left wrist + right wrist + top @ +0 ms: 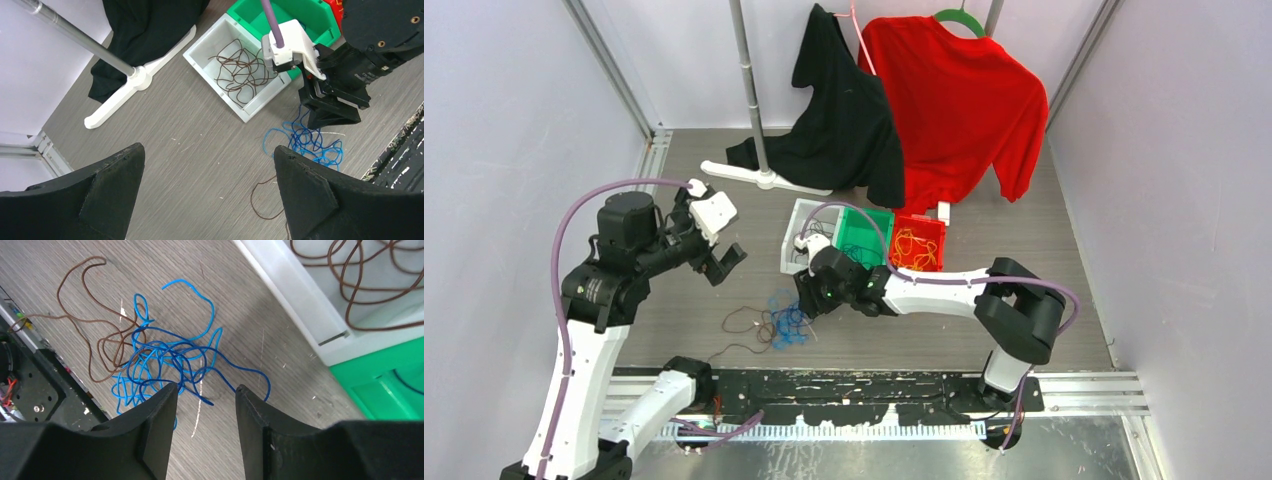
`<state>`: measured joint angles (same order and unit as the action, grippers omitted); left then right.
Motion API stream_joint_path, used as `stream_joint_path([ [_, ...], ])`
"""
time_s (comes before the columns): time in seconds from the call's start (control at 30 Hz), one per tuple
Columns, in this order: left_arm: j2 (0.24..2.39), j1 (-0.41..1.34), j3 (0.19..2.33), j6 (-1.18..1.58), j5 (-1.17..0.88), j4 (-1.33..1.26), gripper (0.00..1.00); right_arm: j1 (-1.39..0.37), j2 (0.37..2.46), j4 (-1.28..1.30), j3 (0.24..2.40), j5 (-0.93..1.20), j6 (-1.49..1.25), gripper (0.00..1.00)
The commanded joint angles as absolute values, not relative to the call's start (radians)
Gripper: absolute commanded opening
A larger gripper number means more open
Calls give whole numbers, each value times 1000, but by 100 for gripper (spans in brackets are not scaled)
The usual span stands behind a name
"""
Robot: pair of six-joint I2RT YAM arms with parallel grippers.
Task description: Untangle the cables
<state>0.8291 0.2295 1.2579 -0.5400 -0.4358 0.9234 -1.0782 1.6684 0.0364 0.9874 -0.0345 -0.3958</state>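
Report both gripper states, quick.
Left gripper: open, holding nothing.
Right gripper: open, above the blue cables, nothing gripped.

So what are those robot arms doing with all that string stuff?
Two robot arms are sorting out a knot of thin wires. The right end effector hangs open just above the tangled blue wires on the grey table, where a thin brown wire crosses them. The left end effector is open too, off to the side, holding nothing. Other brown wires lie in the white plastic bin, and orange ones in the red bin.
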Motion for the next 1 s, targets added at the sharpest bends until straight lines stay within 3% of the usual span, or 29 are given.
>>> stream_joint_path([
  [0.0,802,227,1267,-580,-477,944,100,-1080,1645,-115,969,-1,-524,52],
  [0.4,798,227,1261,-624,-469,942,98,-1080,1658,-48,1010,48,-608,48],
  [0.83,778,227,1247,-659,-444,936,100,-1085,1769,63,1123,85,-669,36],
  [0.97,770,227,1245,-677,-440,935,100,-1085,1772,92,1149,56,-665,27],
])
